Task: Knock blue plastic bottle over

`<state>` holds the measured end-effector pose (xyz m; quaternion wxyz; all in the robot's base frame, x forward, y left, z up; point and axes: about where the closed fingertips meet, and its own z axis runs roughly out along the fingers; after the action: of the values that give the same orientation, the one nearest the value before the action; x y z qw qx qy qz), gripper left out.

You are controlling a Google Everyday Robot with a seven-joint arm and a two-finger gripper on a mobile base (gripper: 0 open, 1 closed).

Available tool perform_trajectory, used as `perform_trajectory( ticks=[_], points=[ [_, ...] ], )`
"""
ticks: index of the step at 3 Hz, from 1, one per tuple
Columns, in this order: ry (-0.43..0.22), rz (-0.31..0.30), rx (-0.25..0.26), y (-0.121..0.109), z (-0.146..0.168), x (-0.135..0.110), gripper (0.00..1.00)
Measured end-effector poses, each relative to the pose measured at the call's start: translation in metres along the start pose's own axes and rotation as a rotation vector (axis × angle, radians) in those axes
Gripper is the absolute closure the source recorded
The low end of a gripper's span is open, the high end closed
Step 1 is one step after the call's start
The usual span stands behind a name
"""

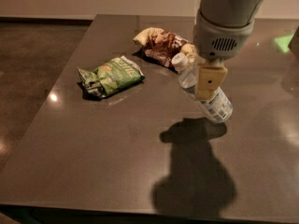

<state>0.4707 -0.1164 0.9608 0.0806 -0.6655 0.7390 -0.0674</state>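
The blue plastic bottle (210, 99) is clear with a white cap at its upper left and a pale blue-and-white label near its base. It leans steeply to the left on the dark table (117, 139), its base at the lower right. My gripper (207, 82) hangs from the white arm at the upper right, and its tan finger (208, 80) lies across the middle of the bottle, touching it.
A green snack bag (110, 76) lies left of centre. A brown and white snack bag (161, 45) lies at the back, just behind the bottle's cap. The table's left edge runs diagonally, with floor beyond it.
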Motion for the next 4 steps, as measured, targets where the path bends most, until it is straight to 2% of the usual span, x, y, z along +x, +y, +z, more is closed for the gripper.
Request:
perform_trajectory(
  ticks=[1,3,4],
  points=[
    [0.055,-0.031,0.023,-0.006,0.003,-0.007,0.53],
    [0.089,-0.060,0.044,-0.008,0.017,-0.018,0.07],
    [0.069,-0.092,0.037,0.002,0.028,-0.026,0.00]
  ],
)
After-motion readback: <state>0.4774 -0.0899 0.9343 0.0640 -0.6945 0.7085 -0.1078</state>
